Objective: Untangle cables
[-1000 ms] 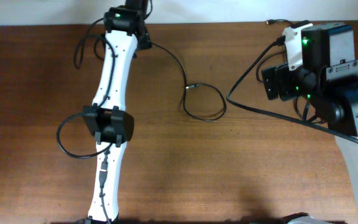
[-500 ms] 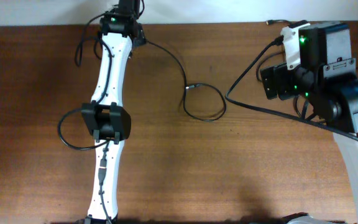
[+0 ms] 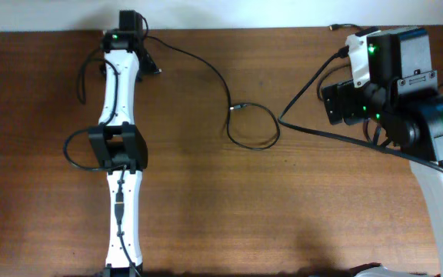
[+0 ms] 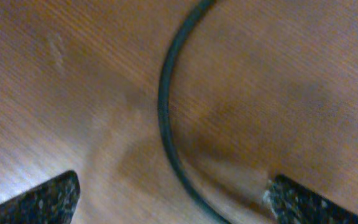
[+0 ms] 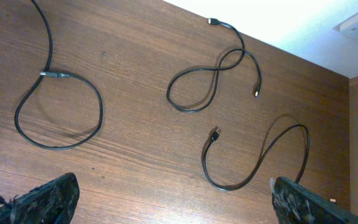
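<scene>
One thin black cable [image 3: 206,65] runs from under my left wrist at the far left to a metal-tipped plug [image 3: 241,106], then loops on the table. My left gripper [image 3: 146,58] is open low over the wood; the cable [image 4: 166,124] curves between its fingertips [image 4: 179,205] without being pinched. My right gripper [image 3: 343,104] is open and empty, held high [image 5: 173,202]. The right wrist view shows three separate cables: the loop with the plug [image 5: 58,109], a figure-eight one [image 5: 210,78] and a curved one [image 5: 260,158].
Thicker black robot cables [image 3: 314,131] hang from the right arm across the right of the table. A small plug [image 3: 333,28] lies at the far edge. The left arm [image 3: 120,154] stretches from the near edge to the far edge.
My left arm has swung left along the far edge, uncovering more of the cable's far end. The loop with the plug has not moved. The right arm is nearly still.
</scene>
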